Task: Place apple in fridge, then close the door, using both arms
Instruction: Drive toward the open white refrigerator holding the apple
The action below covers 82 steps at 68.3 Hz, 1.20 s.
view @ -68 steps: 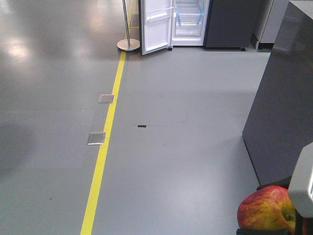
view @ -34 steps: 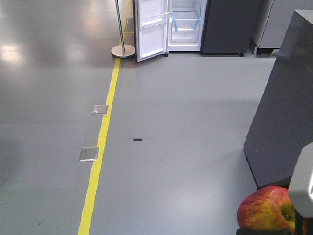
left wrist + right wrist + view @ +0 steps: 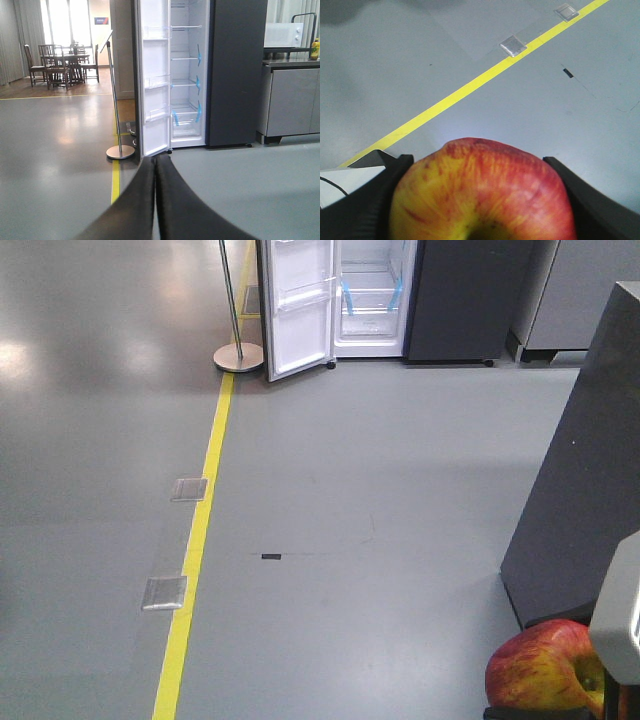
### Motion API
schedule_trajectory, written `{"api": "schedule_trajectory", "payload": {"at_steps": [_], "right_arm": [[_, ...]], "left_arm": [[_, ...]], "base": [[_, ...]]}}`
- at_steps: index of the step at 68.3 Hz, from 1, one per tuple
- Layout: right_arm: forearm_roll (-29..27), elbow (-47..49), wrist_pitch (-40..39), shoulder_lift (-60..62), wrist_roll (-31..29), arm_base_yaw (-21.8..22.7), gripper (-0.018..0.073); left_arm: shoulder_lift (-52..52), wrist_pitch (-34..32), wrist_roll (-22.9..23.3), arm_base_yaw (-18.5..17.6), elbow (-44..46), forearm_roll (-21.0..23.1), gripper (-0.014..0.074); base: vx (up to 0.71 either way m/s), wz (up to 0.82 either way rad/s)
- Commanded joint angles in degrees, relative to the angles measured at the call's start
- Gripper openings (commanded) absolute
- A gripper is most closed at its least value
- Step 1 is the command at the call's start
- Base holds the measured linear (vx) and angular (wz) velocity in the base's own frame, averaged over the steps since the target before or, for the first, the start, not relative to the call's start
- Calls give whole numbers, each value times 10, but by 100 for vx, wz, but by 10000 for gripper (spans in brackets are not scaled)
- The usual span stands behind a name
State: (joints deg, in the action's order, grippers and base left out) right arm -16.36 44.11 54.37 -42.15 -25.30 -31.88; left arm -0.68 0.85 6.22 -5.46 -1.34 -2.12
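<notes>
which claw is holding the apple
The right claw: it clamps the round red-and-yellow apple from both sides. The left claw is pressed shut with nothing between its black fingers.

Can read no text, number or brand anywhere. Left wrist view, about 11 o'clock, far back and left of the fridge [image 3: 235, 75]: a small blue sign [image 3: 101, 20] with pale marks, too small to make out. Just below it, a tilted board [image 3: 106, 40] atop a stanchion post [image 3: 114, 100], seen nearly edge-on, face hidden. At about 2 o'clock, a yellow bottle [image 3: 315, 48] on the surface [image 3: 292, 63], label blurred. Beside it, a white microwave [image 3: 281, 35], controls too small to read.
</notes>
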Motion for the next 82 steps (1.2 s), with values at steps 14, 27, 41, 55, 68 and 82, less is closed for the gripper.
{"api": "schedule_trajectory", "payload": {"at_steps": [14,27,41,55,68,82], "right_arm": [[-7,16,-34,3,-1,0,254],[-7,16,-34,3,-1,0,254],[-7,16,-34,3,-1,0,254],[-7,16,-34,3,-1,0,254],[-7,16,-34,3,-1,0,254],[-7,16,-34,3,-1,0,254]], "left_arm": [[-8,-41,5,-2,10,5,-6],[-8,-41,5,-2,10,5,-6],[-8,-41,5,-2,10,5,-6],[-8,-41,5,-2,10,5,-6],[-8,-41,5,-2,10,5,-6],[-8,-41,5,-2,10,5,-6]], "base": [[30,-3],[30,1],[31,5],[32,6],[34,5],[34,3]]}}
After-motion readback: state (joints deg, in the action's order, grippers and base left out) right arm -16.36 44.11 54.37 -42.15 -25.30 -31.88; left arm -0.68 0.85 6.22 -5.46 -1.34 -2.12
